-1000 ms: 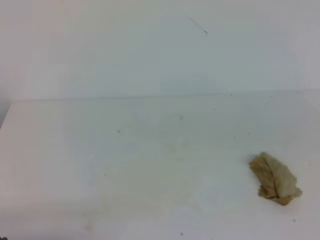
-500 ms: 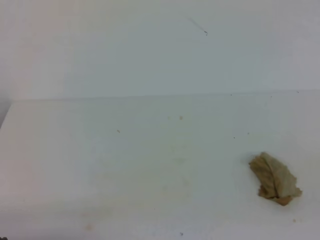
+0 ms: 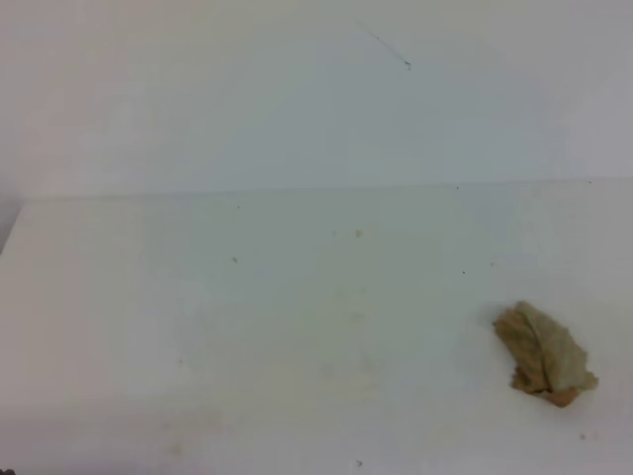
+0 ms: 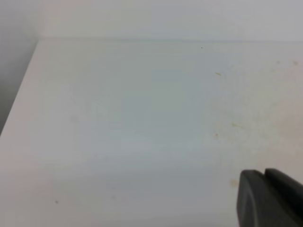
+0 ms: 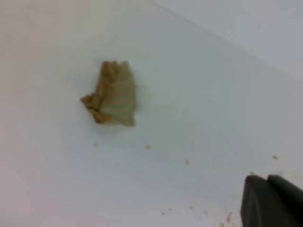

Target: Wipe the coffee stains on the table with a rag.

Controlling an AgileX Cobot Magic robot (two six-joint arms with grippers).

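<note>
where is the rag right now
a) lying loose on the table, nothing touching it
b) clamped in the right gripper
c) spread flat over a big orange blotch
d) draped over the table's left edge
a: the rag lies crumpled on the white table at the right of the high view, with no gripper near it.

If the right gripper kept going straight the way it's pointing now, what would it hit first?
Probably bare table. The right gripper looks shut, and the rag lies off to the left of its line, though depth is hard to judge.
</note>
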